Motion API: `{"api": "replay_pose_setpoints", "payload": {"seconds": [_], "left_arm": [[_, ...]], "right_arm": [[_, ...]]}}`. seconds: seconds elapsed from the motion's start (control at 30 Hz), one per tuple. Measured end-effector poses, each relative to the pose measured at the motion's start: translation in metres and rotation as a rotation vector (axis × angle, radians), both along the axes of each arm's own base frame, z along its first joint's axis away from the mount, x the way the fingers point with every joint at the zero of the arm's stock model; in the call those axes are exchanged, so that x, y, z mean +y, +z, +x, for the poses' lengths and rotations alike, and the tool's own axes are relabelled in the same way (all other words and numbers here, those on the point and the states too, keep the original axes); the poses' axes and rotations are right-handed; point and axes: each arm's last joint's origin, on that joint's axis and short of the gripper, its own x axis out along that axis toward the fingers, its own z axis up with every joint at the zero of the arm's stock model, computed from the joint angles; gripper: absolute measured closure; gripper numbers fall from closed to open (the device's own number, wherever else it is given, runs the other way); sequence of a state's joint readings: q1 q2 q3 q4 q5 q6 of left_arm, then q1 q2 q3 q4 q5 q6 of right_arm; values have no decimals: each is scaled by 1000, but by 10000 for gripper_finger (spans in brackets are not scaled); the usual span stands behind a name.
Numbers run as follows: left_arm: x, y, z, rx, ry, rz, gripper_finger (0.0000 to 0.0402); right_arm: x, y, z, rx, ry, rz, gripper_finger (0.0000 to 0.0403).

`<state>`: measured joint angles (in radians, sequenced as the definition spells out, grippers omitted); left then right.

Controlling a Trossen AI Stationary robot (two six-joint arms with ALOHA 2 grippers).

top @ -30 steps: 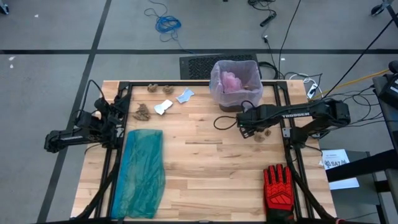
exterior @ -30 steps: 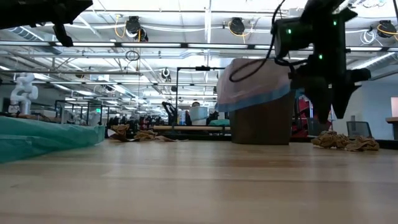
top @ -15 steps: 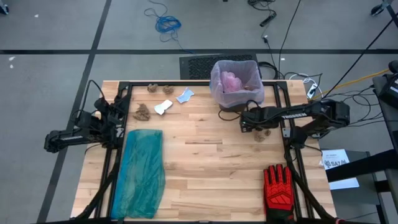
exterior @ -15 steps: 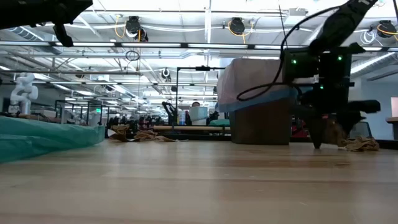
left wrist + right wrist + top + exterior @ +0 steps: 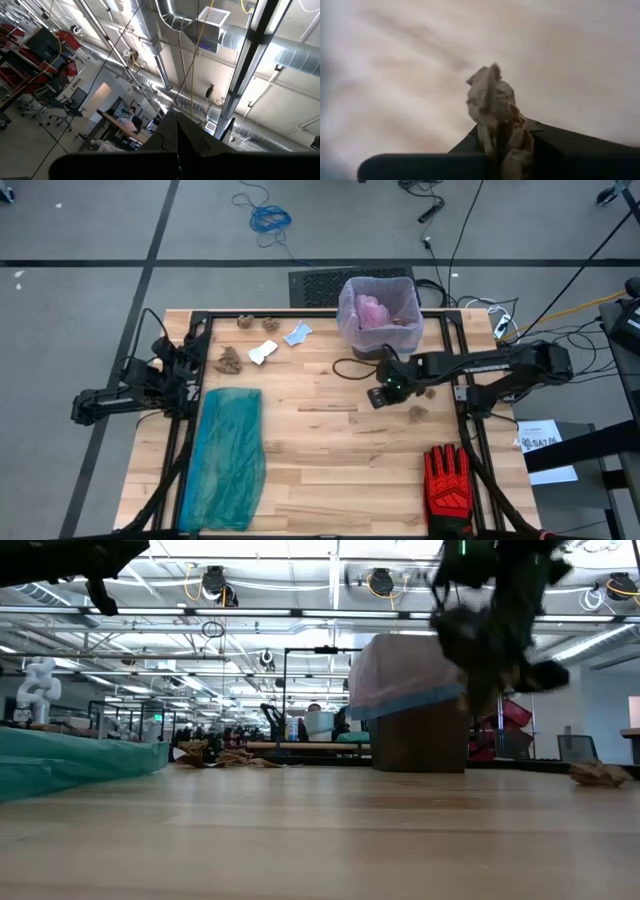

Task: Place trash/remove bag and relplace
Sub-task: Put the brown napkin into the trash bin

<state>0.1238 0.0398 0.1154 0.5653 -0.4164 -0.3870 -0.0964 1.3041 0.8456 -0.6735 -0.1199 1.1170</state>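
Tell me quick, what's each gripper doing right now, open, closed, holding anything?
Left gripper: closed, holding nothing, parked at the table's left edge.
Right gripper: closed on a crumpled brown paper wad, lifted off the table beside the bin.

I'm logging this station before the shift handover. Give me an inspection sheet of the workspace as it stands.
Surface: wooden table inside a black frame.
Job's things: bin lined with the pinkish bag at the far edge; brown paper wads and white and pale-blue scraps far left; one wad on the table by the right arm; teal replacement bag near left.
Clutter: red-and-black glove near right.
Grippers: right gripper shut on a brown paper wad, lifted off the table in front of the bin; left gripper shut, parked at the left edge.
Cables: black cable loop on the right arm by the bin; blue cable on the floor.
Surroundings: nothing seen of people near the table.
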Motion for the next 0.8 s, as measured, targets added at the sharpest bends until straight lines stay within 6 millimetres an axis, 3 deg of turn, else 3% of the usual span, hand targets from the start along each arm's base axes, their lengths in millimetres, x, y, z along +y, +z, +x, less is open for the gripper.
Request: {"api": "replay_pose_setpoints", "payload": {"seconds": [0.13,0.2,0.37,0.47,0.6,0.7,0.8], "left_arm": [[0,0,0,4,0,0,402],[0,0,0,2,1,0,402],[0,-1,0,7,3,-3,402],[0,-1,0,7,4,-3,402],[0,-1,0,7,3,-3,402],[0,-1,0,6,3,-3,402],[0,-1,0,6,2,-2,402]], "right_arm": [[5,59,14,-224,93,-13,390],[4,94,18,-330,115,-103,390],[-21,179,15,-458,-32,-615,389],[-47,214,7,-437,-115,-808,389],[-85,222,-4,-282,-174,-870,387],[-106,208,-9,-140,-174,-812,371],[-120,189,-12,0,-148,-717,329]]}}
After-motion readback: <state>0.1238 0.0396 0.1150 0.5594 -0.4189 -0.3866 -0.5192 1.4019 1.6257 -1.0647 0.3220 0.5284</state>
